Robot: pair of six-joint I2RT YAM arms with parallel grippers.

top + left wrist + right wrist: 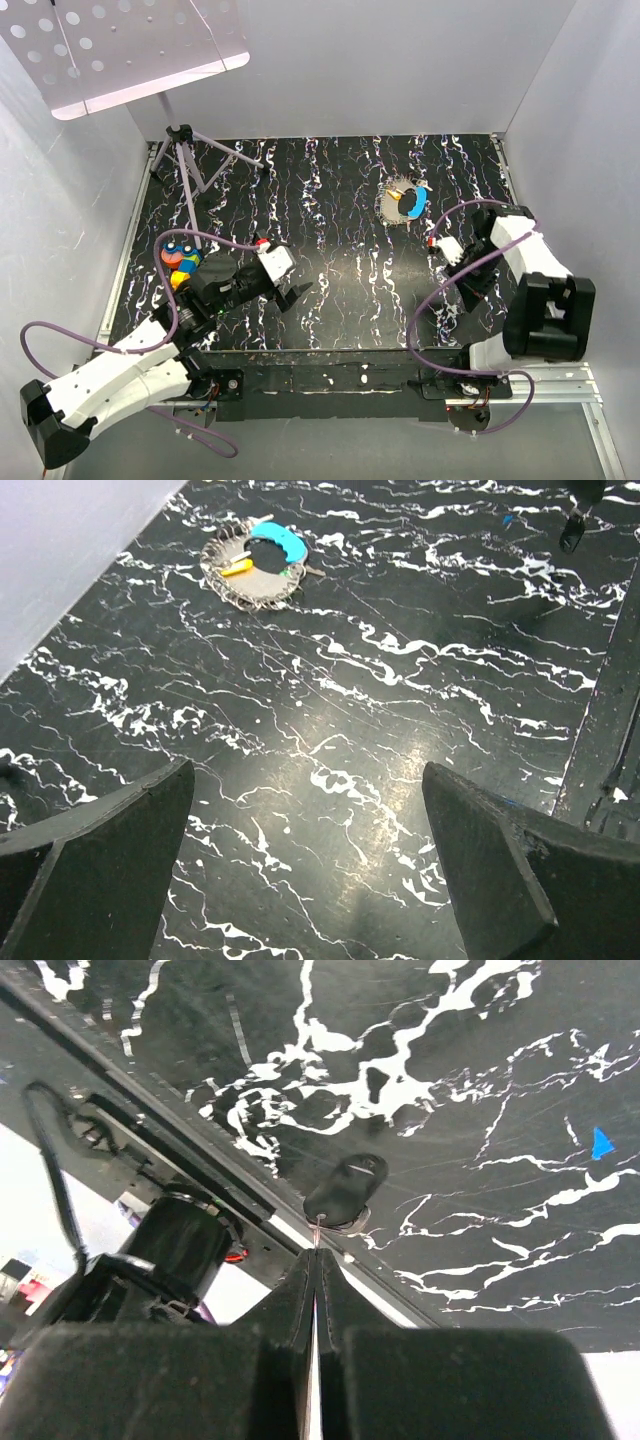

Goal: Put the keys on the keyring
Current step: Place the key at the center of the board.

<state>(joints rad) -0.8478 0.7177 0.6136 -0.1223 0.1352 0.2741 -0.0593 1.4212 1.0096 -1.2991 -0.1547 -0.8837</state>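
Note:
The keys lie in a small round woven dish (392,210) at the back right of the black marbled table: a blue one (418,196) and a yellow one (397,197). In the left wrist view the dish (225,580) holds a teal-blue key (280,542) and a yellow key (237,568). My right gripper (318,1255) is shut on the thin wire keyring (352,1224), which carries a black fob (345,1190), above the table's near edge. In the top view it (462,288) is in front of the dish. My left gripper (310,780) is open and empty, high over the table's middle.
A tripod (185,150) with a perforated plate (120,50) stands at the back left. A red, blue and orange object (180,258) sits by the left arm. White walls close in three sides. The metal frame and an arm base (185,1245) lie beyond the near edge.

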